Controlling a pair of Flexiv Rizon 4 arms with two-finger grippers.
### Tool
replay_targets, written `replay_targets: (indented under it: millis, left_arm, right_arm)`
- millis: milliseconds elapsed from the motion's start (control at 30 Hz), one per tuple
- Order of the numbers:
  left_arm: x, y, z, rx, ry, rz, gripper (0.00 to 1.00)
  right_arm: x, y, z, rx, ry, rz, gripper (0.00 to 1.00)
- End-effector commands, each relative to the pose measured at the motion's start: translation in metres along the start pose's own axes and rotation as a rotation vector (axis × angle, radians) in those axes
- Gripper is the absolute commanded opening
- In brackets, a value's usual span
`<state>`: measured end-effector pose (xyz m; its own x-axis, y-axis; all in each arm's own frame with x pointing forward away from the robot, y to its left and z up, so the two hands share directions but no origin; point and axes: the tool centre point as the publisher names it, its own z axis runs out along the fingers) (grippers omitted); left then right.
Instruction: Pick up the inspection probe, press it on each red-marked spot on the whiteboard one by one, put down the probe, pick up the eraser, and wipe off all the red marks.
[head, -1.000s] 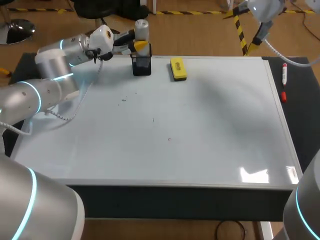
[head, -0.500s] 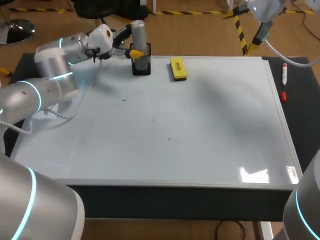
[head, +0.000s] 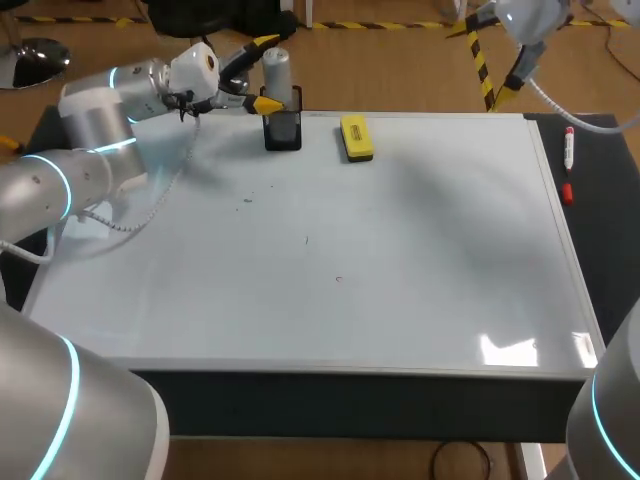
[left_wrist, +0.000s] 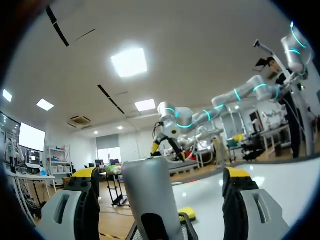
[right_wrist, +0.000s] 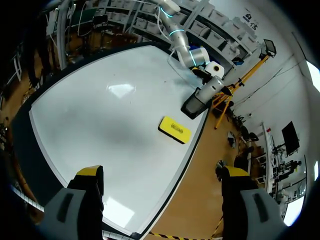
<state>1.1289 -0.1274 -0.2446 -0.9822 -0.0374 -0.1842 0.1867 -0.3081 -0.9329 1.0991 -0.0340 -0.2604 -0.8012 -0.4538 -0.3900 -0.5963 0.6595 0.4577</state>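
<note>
A dark table stands on a brown floor. Yellow-black hazard tape runs along the far side, and ceiling light panels glow overhead.

Your left gripper, fingers spread wide, the upright grey probe untouched between them, yellow eraser beyond.

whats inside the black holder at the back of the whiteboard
The grey inspection probe stands upright in the black holder, its top sticking out. Its lower end is hidden by the holder's walls.
</note>
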Motion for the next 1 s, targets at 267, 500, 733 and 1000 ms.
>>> replay_targets:
  millis: [267,500,733,1000]
  left_arm:
    - [0.016,-0.034,-0.019,-0.195,-0.127,0.047,1.0]
    - [0.021,-0.043,-0.039,-0.304,-0.169,0.116,1.0]
    - [0.022,-0.049,-0.061,-0.406,-0.236,0.162,1.0]
    - [0.022,-0.059,-0.08,-0.502,-0.318,0.213,1.0]
  right_arm:
    - [0.0,0.0,-0.001,0.002,0.004,-0.001,1.0]
    - [0.0,0.0,-0.001,0.002,0.004,-0.001,1.0]
    - [0.0,0.0,-0.001,0.002,0.004,-0.001,1.0]
    - [0.0,0.0,-0.001,0.002,0.004,-0.001,1.0]
